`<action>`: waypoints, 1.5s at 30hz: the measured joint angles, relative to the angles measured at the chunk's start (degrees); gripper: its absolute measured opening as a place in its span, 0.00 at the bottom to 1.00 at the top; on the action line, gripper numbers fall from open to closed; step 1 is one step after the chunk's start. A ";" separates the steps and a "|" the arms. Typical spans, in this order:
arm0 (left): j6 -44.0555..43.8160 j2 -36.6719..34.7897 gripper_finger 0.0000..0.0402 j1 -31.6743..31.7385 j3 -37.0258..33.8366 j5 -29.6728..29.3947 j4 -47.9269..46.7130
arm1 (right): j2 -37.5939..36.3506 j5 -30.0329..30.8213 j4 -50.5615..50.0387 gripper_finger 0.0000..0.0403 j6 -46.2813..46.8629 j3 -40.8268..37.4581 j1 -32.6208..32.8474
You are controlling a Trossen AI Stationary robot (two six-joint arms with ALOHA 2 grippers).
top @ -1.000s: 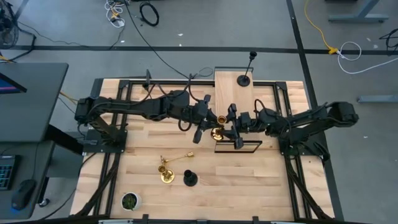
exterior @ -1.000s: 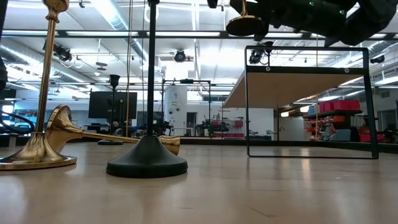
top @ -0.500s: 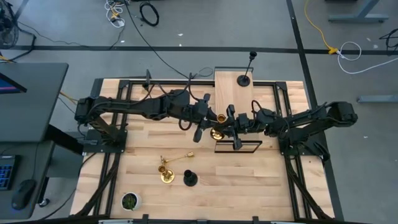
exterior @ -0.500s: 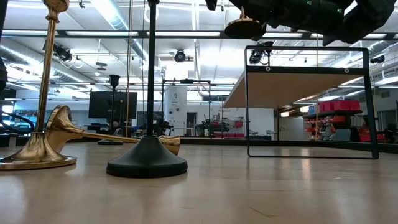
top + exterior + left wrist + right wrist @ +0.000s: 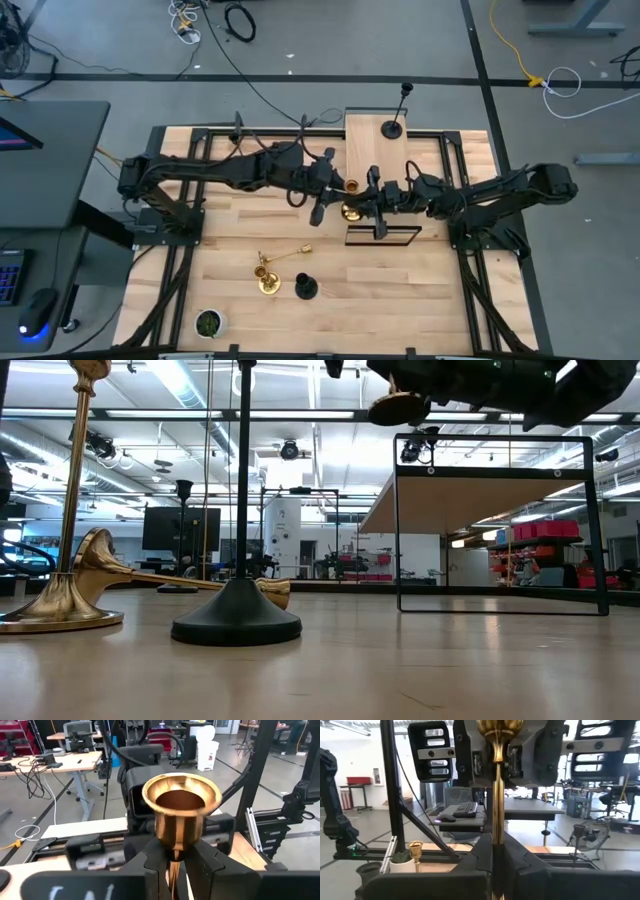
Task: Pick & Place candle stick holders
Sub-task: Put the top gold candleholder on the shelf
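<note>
Handover of the brass candlestick (image 5: 180, 810) is in hand: right gripper (image 5: 496, 857) clamps its stem, left gripper (image 5: 176, 865) loosely closed below the cup, which must next release.

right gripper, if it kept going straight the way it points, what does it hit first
Probably the left gripper. The right gripper points straight at it above the table, both shut on one gold candlestick, with only a short stretch of stem between them.
</note>
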 joint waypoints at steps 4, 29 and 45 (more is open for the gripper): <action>0.01 -2.28 0.16 1.27 -0.06 -0.84 -4.20 | -3.24 3.14 -3.88 0.01 -1.46 -0.14 -0.16; -0.01 -3.74 0.16 1.25 -0.55 -1.04 -6.69 | -4.54 8.59 11.15 0.01 4.61 -7.00 -20.70; 0.04 -3.67 0.16 1.08 -0.57 -1.04 -9.07 | 9.39 16.31 4.66 0.01 7.29 3.95 -28.36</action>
